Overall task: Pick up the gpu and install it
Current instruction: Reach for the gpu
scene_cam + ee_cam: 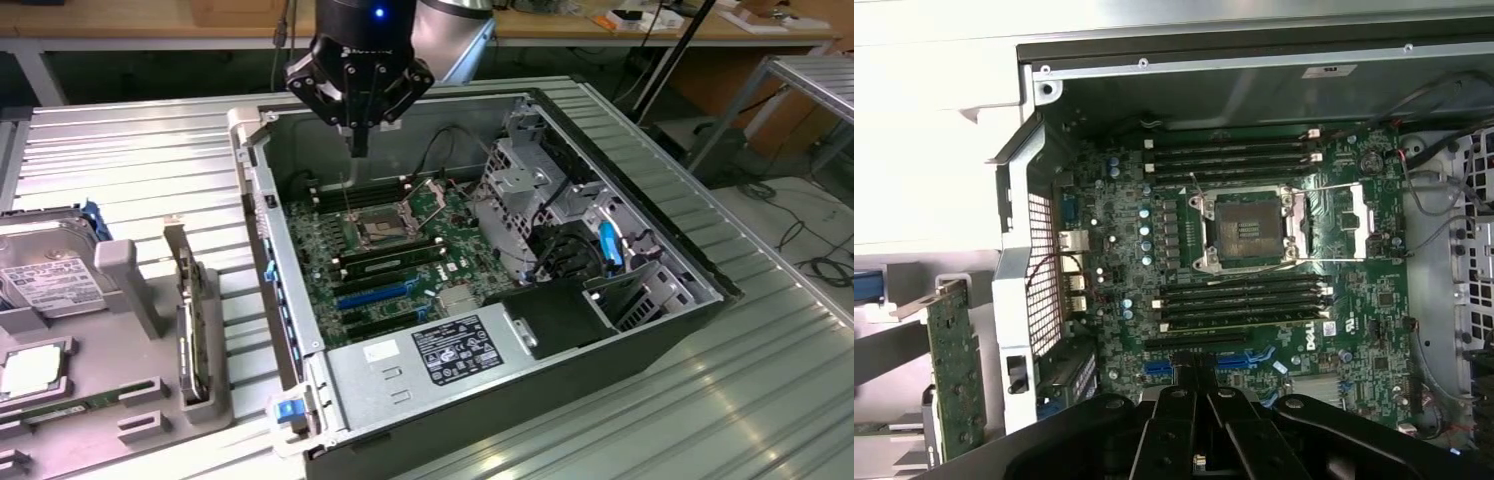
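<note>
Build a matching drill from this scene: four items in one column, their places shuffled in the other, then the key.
1. gpu
2. hard drive
3. gripper
4. CPU socket

A. on the motherboard, between memory slots
B. above the open computer case
C. label up, at the exterior view's far left
D. on edge in the grey holder beside the case

Pairs: 1-D, 2-C, 3-B, 4-A.

Closed pincer (358,143), tips downward.
</note>
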{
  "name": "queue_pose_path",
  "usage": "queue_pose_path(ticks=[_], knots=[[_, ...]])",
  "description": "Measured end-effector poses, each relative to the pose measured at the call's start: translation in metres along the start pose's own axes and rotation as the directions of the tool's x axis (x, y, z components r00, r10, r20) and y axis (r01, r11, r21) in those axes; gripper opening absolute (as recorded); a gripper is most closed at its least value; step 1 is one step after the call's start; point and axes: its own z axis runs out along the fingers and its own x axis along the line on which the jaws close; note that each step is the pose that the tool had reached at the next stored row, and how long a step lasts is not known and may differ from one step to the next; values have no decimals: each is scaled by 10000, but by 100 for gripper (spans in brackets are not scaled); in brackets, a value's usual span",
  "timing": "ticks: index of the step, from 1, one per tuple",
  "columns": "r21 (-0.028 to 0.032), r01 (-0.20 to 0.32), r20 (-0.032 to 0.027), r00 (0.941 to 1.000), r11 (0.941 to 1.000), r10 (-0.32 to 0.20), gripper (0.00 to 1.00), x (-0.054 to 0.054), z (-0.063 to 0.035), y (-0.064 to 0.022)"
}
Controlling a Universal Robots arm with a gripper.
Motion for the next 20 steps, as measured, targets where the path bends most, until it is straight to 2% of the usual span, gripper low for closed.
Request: queue_pose_path(ticks=[20], knots=[[0, 1, 0, 10000, 10000, -1, 11, 104, 7, -8]])
